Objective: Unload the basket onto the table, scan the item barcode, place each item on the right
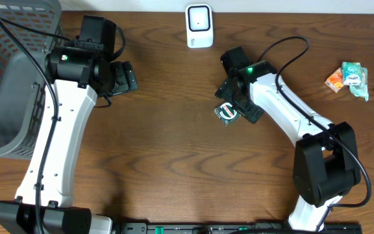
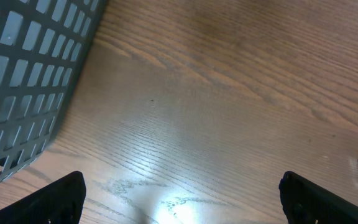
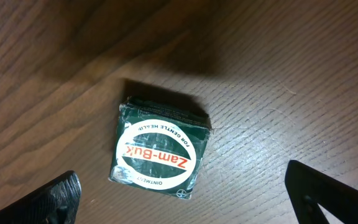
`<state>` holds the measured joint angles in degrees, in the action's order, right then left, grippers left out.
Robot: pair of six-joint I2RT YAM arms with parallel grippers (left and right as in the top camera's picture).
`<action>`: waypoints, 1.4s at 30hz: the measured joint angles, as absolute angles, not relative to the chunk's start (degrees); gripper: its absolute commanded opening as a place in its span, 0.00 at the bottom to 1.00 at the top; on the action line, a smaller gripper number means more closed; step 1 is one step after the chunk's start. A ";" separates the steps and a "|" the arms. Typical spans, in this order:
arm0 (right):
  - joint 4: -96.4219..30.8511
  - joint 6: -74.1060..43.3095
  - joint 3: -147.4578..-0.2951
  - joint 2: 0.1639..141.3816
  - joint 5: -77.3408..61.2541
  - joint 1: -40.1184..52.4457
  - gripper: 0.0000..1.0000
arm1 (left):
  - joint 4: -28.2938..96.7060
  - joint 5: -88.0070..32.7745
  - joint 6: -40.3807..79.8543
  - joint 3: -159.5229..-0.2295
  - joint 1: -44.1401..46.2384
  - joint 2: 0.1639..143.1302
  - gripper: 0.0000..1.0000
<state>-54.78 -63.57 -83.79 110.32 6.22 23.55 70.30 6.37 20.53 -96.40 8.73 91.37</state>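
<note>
While right gripper (image 3: 194, 202) hovers jaws wide apart, Zam-Buk box (image 3: 160, 149) lies on table (image 3: 291, 74) directly beneath, untouched.

Dark green box (image 3: 160, 148); far packet (image 1: 351, 74) seemingly teal-and-orange.

dark wood-grain table (image 1: 174, 162), white wall edge (image 1: 271, 5)

Overhead looks straight down over my whole table (image 1: 174, 162). My left wrist camera: close, aimed at bare table, basket (image 2: 23, 74) at left edge. Right wrist: close above tin (image 3: 159, 149), also seen overhead.
</note>
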 measured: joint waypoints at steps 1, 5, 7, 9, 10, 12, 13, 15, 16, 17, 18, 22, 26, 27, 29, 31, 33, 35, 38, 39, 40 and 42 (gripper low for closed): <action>-54.85 -63.57 -83.79 110.30 6.22 23.55 0.99 | 70.30 6.37 20.53 -96.40 8.73 91.37 0.98; -54.81 -63.59 -83.79 110.32 5.74 23.55 0.97 | 70.30 6.37 20.53 -96.40 8.73 91.37 0.98; -54.81 -63.57 -83.79 110.32 5.45 23.55 0.96 | 70.30 6.37 20.53 -96.40 8.73 91.37 0.98; -54.68 -63.59 -83.79 110.48 5.23 23.57 0.99 | 70.30 6.37 20.53 -96.40 8.73 91.37 0.98; -54.33 -63.59 -83.79 110.74 4.93 23.55 0.99 | 70.30 6.37 20.53 -96.40 8.73 91.37 0.98; -53.60 -63.55 -83.79 111.79 4.40 23.55 0.99 | 70.30 6.37 20.53 -96.40 8.73 91.37 0.98; -53.19 -63.53 -83.79 112.77 4.19 23.55 0.99 | 70.30 6.37 20.53 -96.40 8.73 91.37 0.98; -53.04 -63.46 -83.79 114.34 3.64 23.55 0.98 | 70.30 6.37 20.53 -96.40 8.73 91.37 0.98; -53.06 -63.40 -83.77 115.44 3.25 23.55 0.98 | 70.30 6.37 20.53 -96.40 8.73 91.35 0.97; -53.01 -63.40 -83.74 116.11 2.79 23.55 0.98 | 70.30 6.37 20.53 -96.40 8.73 91.37 0.98; -52.86 -63.37 -83.72 116.51 2.52 23.55 0.98 | 70.30 6.37 20.53 -96.40 8.73 91.37 0.98; -52.21 -63.35 -83.72 116.86 1.89 23.55 0.94 | 70.30 6.37 20.53 -96.40 8.73 91.37 0.98; -51.07 -62.96 -83.72 116.86 1.67 23.55 0.91 | 70.30 6.37 20.53 -96.40 8.73 91.37 0.98; -50.70 -62.92 -83.72 116.86 1.63 23.55 0.91 | 70.30 6.37 20.53 -96.40 8.73 91.37 0.98; -50.17 -62.92 -83.72 116.86 1.54 23.55 0.90 | 70.30 6.37 20.53 -96.40 8.73 91.37 0.98; -50.06 -62.92 -83.72 117.27 1.48 23.57 0.88 | 70.30 6.37 20.53 -96.40 8.73 91.37 0.98; -50.06 -62.87 -83.72 118.19 1.37 23.57 0.85 | 70.30 6.37 20.53 -96.40 8.73 91.37 0.98; -50.09 -62.74 -83.72 119.42 0.97 23.57 0.83 | 70.30 6.37 20.53 -96.40 8.73 91.37 0.98; -50.48 -62.43 -83.72 119.94 0.43 23.59 0.66 | 70.30 6.37 20.53 -96.40 8.73 91.37 0.98; -50.74 -62.30 -83.72 119.94 0.14 23.59 0.63 | 70.30 6.37 20.53 -96.40 8.73 91.37 0.98; -50.92 -61.95 -83.72 119.94 -0.12 23.59 0.56 | 70.30 6.37 20.56 -96.40 8.73 91.37 0.98; -51.59 -60.88 -83.72 119.94 -0.32 23.59 0.55 | 70.30 6.37 20.53 -96.40 8.73 91.37 0.98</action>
<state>-51.59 -60.88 -83.72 119.94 -0.32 23.59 70.30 6.37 20.53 -96.40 8.73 91.37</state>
